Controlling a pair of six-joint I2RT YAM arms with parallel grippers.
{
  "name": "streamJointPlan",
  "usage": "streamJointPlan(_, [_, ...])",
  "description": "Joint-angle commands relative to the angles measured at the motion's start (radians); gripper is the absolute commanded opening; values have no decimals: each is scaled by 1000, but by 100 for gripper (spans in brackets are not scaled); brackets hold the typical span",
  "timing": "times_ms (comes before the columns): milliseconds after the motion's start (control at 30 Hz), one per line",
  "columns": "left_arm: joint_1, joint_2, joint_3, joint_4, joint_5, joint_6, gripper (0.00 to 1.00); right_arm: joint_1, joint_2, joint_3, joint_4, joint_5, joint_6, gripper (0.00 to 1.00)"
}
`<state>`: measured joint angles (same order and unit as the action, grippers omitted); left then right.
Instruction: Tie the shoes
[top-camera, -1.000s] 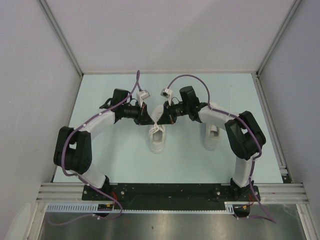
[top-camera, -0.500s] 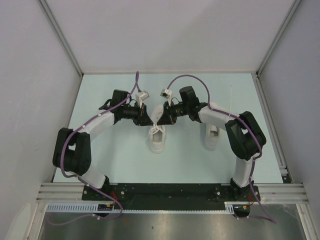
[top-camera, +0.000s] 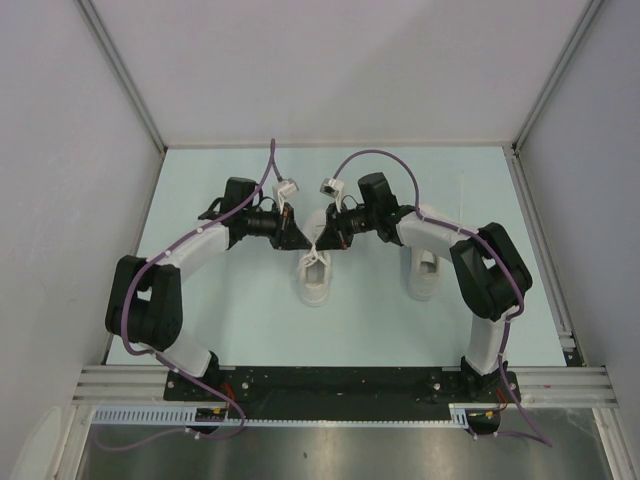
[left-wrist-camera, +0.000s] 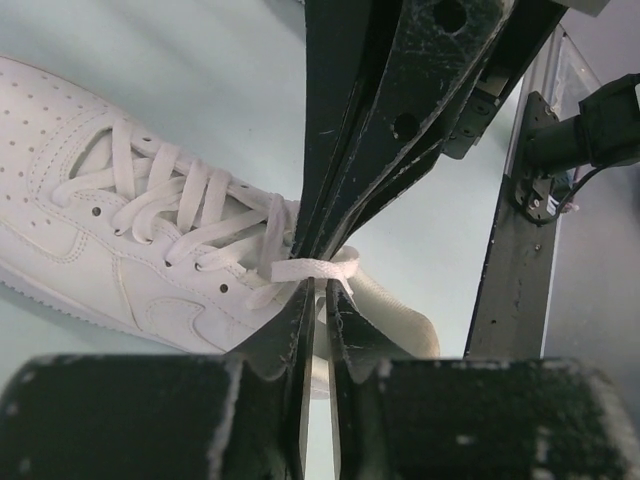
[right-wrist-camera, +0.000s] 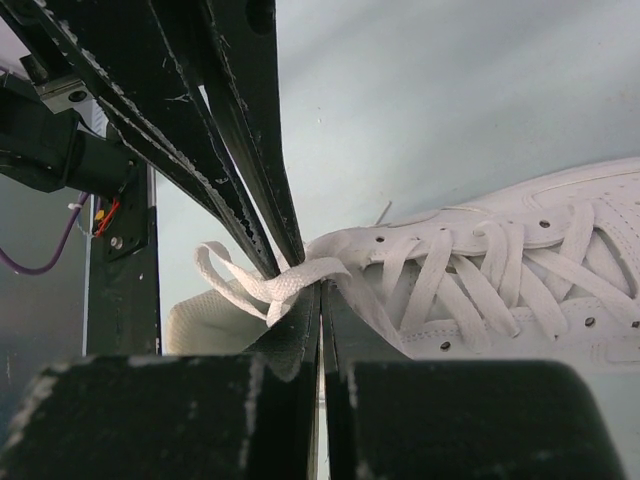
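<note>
Shoes: two white sneakers on the table (top-camera: 250, 310) — the middle shoe (top-camera: 318, 280) lies near the centre, between the two arms; the second shoe (top-camera: 424, 272) lies to its right, partly under the right arm.
Laces: the middle shoe's laces (left-wrist-camera: 180, 205) run crossed through the eyelets; the loose ends are gathered above the tongue, and no finished bow shows.
Left gripper (left-wrist-camera: 318, 285): reaches in from the left, clenched on a flat strand of the laces just over the tongue.
Right gripper (right-wrist-camera: 320, 290): reaches in from the right, pinching a bunched loop of the laces; the two grippers' tips all but meet.
Done: by the look of it, the ends are picked up and brought together — whether a first knot sits beneath them I cannot tell.
Left: the bow on the middle shoe, then the second shoe, which looks unhandled.
</note>
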<state>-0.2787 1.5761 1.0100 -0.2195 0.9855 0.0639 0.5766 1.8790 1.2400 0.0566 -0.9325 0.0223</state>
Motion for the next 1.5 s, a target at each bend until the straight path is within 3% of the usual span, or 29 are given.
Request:
streamJointPlan(0, [-5, -24, 13, 32, 47, -21, 15, 9, -46, 26, 29, -17, -9, 0])
streamJointPlan(467, [-16, 15, 22, 32, 33, -26, 27, 11, -44, 26, 55, -20, -1, 0])
streamJointPlan(900, [-16, 12, 33, 34, 7, -16, 0, 2, -47, 26, 55, -34, 1, 0])
streamJointPlan(1200, [7, -15, 22, 34, 21, -7, 0, -9, -47, 24, 49, -28, 1, 0])
streamJointPlan(1300, [3, 2, 33, 17, 25, -10, 16, -7, -41, 26, 60, -32, 10, 0])
streamJointPlan(1467, [-7, 5, 36, 22, 4, -18, 24, -6, -40, 24, 63, -37, 10, 0])
